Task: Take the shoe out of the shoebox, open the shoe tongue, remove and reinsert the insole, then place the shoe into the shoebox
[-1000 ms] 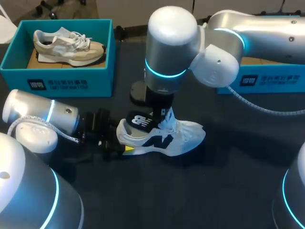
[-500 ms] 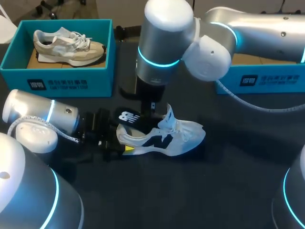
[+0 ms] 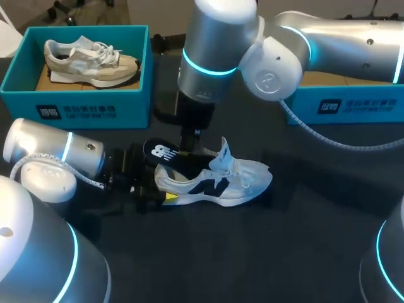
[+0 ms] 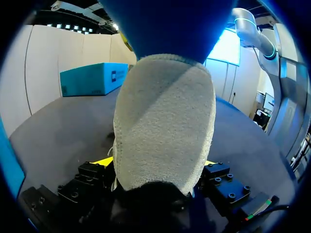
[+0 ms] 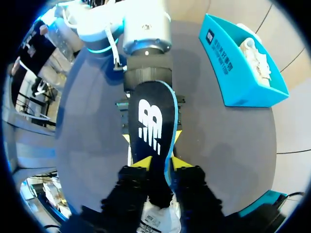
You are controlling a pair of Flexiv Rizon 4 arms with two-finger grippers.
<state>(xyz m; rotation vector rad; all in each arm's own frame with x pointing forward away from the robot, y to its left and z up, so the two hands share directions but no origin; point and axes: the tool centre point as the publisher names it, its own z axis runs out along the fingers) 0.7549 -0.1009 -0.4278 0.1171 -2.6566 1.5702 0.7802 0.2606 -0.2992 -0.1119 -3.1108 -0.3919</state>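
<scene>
The white sneaker (image 3: 218, 180) lay on the dark table (image 3: 303, 252), its heel clamped by the left gripper (image 4: 158, 165). The navy foam insole (image 3: 169, 156), half out of it, was pinched by the right gripper (image 5: 156, 163). If that thin edge slipped, the insole could be dropped or buckled.

a dark grey, matte table (image 3: 303, 252) carries everything; the light on it is soft and even, casting only faint shadows.
</scene>
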